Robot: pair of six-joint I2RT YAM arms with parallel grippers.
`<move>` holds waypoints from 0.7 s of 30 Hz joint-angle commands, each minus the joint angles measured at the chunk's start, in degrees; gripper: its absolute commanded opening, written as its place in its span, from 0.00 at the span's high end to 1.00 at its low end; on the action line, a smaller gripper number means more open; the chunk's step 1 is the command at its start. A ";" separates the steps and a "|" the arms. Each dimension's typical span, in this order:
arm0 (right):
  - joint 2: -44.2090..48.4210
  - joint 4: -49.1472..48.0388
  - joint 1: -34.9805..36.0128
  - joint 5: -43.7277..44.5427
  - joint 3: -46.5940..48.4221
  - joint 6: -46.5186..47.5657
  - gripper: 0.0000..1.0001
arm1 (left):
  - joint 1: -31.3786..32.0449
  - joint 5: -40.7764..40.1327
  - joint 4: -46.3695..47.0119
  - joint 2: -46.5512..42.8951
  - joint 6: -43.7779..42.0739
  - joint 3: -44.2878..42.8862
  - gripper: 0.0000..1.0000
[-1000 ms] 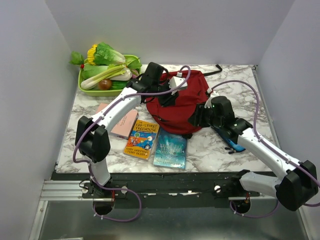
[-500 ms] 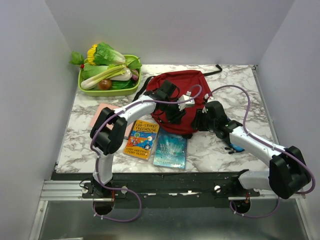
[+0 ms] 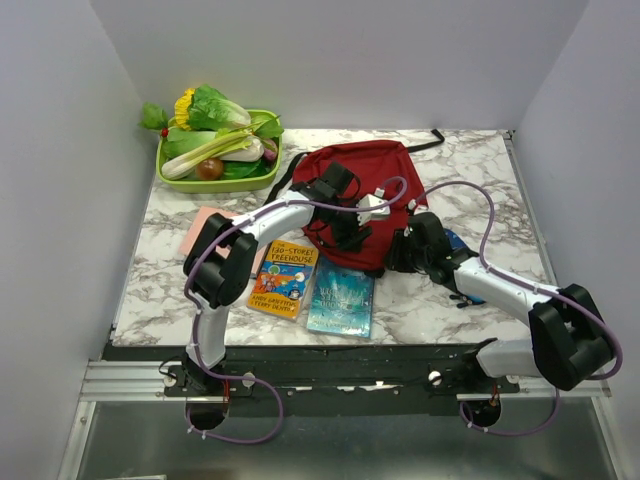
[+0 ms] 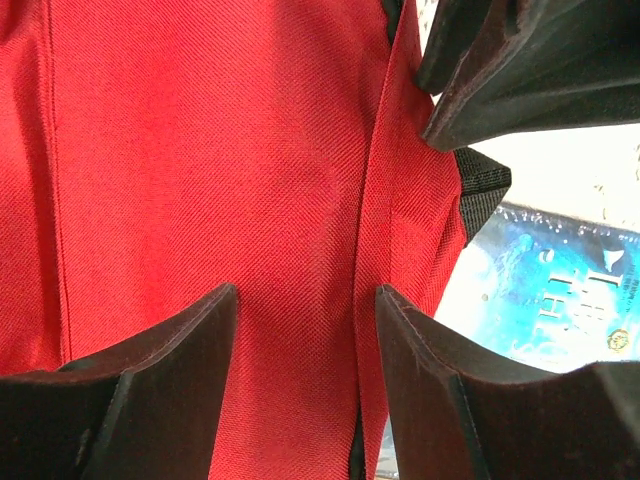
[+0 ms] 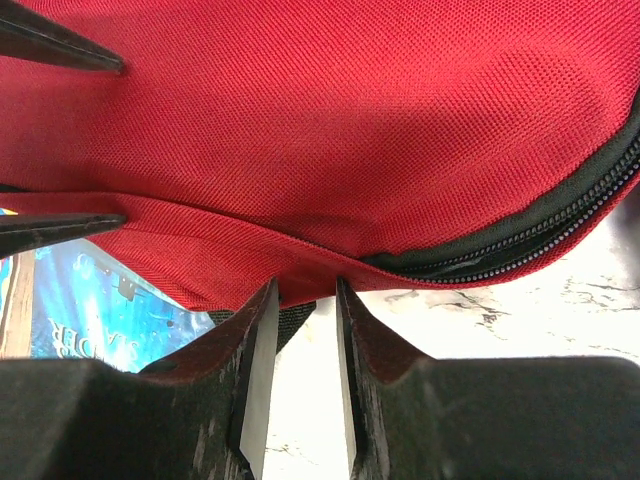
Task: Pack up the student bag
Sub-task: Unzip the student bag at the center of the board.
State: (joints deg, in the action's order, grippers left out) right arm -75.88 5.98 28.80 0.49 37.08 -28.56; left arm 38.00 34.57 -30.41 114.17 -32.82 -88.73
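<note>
The dark red student bag (image 3: 352, 178) lies flat at the back middle of the marble table. My left gripper (image 3: 349, 231) hangs over its near edge, open; in the left wrist view (image 4: 305, 292) red fabric with a folded seam (image 4: 375, 230) runs between the fingers. My right gripper (image 3: 400, 250) sits at the bag's near right corner. In the right wrist view (image 5: 306, 285) its jaws stand narrowly apart with bare table between them. Their tips touch the bag's lower hem below the black zipper (image 5: 520, 240).
A blue book (image 3: 341, 296) and an orange Treehouse book (image 3: 284, 278) lie in front of the bag. A pink notebook (image 3: 203, 224) lies to the left. A blue pencil case (image 3: 474, 294) lies under the right arm. A green tray (image 3: 215, 184) of vegetables stands back left.
My left gripper came down from above the bag's middle to its near edge and its jaws widened. The right gripper slid in to the hem and narrowed. The bag lies flatter.
</note>
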 commanded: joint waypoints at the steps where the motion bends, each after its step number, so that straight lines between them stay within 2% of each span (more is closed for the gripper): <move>1: -0.94 -1.32 -0.14 -0.75 -1.39 -0.36 0.63 | 0.32 -0.38 -1.14 2.81 -3.83 0.31 0.35; 6: -2.69 -2.28 -0.14 -1.90 -2.01 -0.45 0.65 | 0.24 -0.55 0.00 4.74 -0.15 -4.16 0.35; 8: -3.40 -2.90 -0.06 -2.07 -2.27 -0.80 0.66 | -0.11 1.54 -0.95 5.18 2.83 -6.36 0.39; 9: -3.92 -3.16 -0.14 -2.33 -2.36 -0.80 0.66 | -0.29 2.51 -1.40 5.53 3.72 -8.02 0.50; 12: -4.54 -3.87 -0.14 -2.51 -2.98 -1.06 0.67 | -0.47 4.37 -2.63 5.36 5.75 -9.53 0.70; 13: -4.89 -3.87 -0.06 -2.51 -3.07 -1.15 0.67 | -0.56 4.63 -2.98 5.10 5.57 -9.45 0.89; 14: -4.90 -4.13 -0.14 -2.69 -3.41 -1.24 0.67 | -0.56 4.63 -2.64 4.75 5.57 -9.01 0.97; 15: -4.98 -4.39 -0.14 -2.78 -3.59 -1.24 0.67 | -0.64 4.55 -2.55 4.05 5.57 -8.05 1.00; 21: -5.07 -4.57 -0.14 -2.78 -3.60 -1.50 0.67 | -1.87 5.33 -1.67 2.29 8.11 -8.30 1.00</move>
State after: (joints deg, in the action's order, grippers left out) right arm -79.99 0.97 28.75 -1.21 34.52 -29.95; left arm 37.10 37.15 -32.62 119.46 -27.55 -96.60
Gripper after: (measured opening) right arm 0.329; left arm 0.009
